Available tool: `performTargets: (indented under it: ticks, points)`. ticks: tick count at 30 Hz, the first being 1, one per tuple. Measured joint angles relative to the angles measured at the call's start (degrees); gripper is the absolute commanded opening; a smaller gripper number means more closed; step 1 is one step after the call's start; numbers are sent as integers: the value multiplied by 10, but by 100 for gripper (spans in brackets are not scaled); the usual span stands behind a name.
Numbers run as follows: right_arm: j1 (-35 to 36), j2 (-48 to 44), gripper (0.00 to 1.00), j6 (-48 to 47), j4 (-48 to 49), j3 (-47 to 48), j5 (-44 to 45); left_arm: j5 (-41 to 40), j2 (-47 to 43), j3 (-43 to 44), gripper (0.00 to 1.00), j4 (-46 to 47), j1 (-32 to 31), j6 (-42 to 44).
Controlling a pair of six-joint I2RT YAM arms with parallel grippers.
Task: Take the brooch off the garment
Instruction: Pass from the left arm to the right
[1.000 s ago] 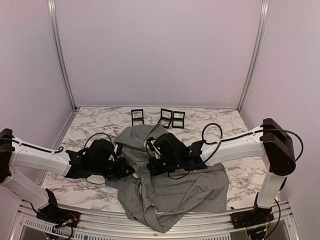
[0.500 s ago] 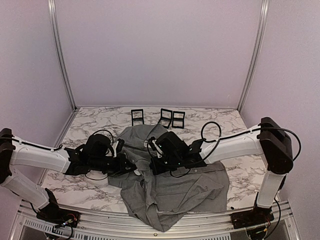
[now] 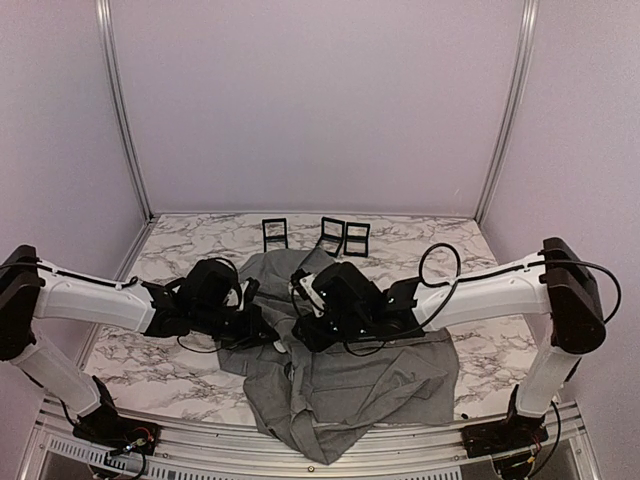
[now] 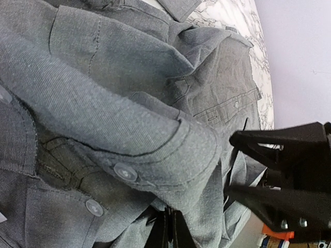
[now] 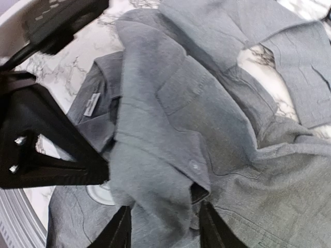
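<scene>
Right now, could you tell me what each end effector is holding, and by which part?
The right end effector grips a raised fold of the garment along its buttoned edge. The left end effector appears pinched on a fold by the buttons.

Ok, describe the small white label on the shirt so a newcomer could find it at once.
On the marble table, the crumpled grey shirt fills the middle. In the right wrist view its collar area lies left of centre, beside the other arm's black claw. The white label is a small pale rectangle there, the only white patch on the cloth.
</scene>
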Motion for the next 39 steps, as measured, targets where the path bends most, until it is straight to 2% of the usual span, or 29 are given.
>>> performTargets:
  ticks: [6,10,23,25,28,34,36,39]
  points:
    - [68,-22,58,-69,4,0,52,29,13,48,0,-63,11,16]
    - [84,-19,63,-105,4,-1,75,48,17,61,0,-96,21,25]
    - [89,51,61,-155,4,1,127,75,20,70,0,-130,25,34]
    - [89,58,57,-156,4,6,131,76,20,70,0,-134,25,36]
    - [89,68,44,-155,4,12,137,78,20,70,0,-136,25,40]
    - [89,90,1,-142,3,33,141,82,20,70,0,-136,25,43]
    - [89,91,0,-140,2,37,138,84,20,70,0,-135,27,44]
    - [89,91,0,-127,0,42,132,85,20,70,13,-136,27,47]
